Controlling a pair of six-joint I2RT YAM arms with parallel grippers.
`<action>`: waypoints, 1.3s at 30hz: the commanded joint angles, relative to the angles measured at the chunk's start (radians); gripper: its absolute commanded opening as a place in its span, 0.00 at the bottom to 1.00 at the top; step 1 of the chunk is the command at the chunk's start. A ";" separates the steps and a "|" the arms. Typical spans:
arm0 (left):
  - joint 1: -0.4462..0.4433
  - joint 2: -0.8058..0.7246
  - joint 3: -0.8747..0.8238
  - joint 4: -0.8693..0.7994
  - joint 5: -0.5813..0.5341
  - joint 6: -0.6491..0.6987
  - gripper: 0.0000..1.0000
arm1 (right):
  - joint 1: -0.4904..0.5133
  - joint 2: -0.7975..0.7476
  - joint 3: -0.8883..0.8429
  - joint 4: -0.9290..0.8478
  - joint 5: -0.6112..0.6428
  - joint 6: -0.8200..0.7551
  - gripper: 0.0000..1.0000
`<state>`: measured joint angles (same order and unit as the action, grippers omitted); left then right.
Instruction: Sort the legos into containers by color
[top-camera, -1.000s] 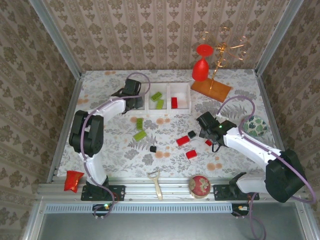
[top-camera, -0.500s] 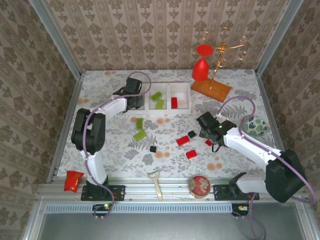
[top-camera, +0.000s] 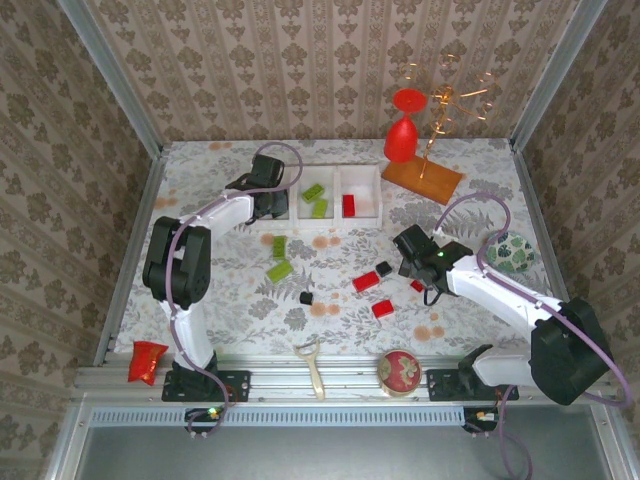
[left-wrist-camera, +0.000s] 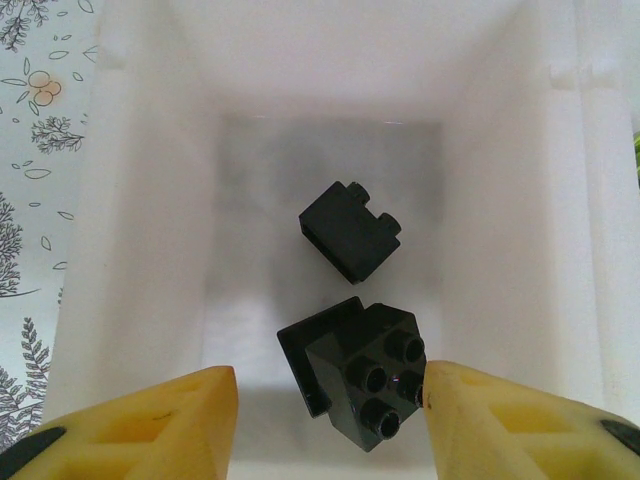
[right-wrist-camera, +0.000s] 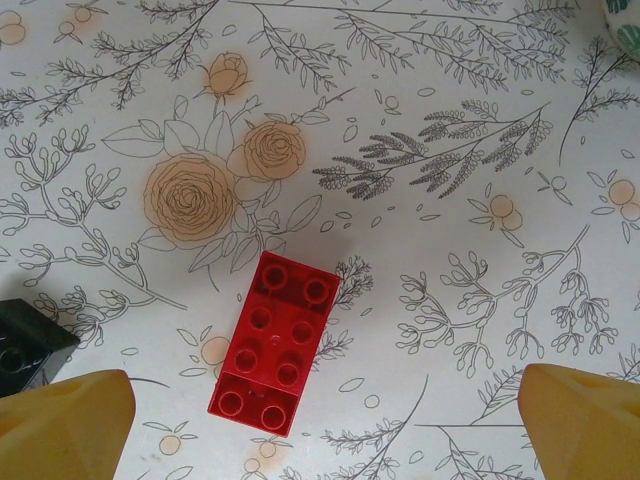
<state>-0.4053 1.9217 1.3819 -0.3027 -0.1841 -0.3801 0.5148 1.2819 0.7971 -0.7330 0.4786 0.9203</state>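
We're at the row of three white bins (top-camera: 337, 196) at the far side of the tabletop (top-camera: 230, 290), and the left end effector (left-wrist-camera: 328, 405) hangs over the leftmost bin (left-wrist-camera: 140, 200). Its yellow fingers (left-wrist-camera: 150, 420) stand partly apart and clamp nothing. A black brick (left-wrist-camera: 362, 372) sits between them, studs toward us, with a clear gap on one side and the other finger close. Whether it touches that finger, we can't tell. A second black brick (left-wrist-camera: 352, 232) lies on the bin floor just beyond, apart from the first. From above, the middle bin holds two green bricks (top-camera: 314, 192) and the right-hand bin holds one red brick (top-camera: 349, 205).

Over to the right end effector (right-wrist-camera: 320, 430): spread wide, empty, hovering above an eight-stud red brick (right-wrist-camera: 275, 345) lying flat on the flowered tabletop, studs up. A black piece (right-wrist-camera: 25, 352) pokes in just beside one finger.

Loose on the tabletop we also see a green pair (top-camera: 280, 270), a small black cube (top-camera: 306, 297) and another red block (top-camera: 382, 308) nearer the arm bases.
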 joint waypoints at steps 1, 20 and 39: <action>0.002 -0.049 -0.006 -0.013 -0.012 0.008 0.56 | -0.006 0.001 -0.014 -0.004 0.002 0.029 1.00; -0.008 -0.421 -0.304 0.072 -0.047 -0.026 1.00 | -0.009 0.041 -0.054 0.087 -0.075 -0.001 0.96; 0.004 -0.881 -0.697 0.219 -0.140 -0.058 1.00 | -0.036 0.229 -0.030 0.137 -0.154 -0.008 0.86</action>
<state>-0.4053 1.0779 0.7040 -0.1181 -0.2955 -0.4191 0.4843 1.4925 0.7471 -0.6083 0.3428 0.9127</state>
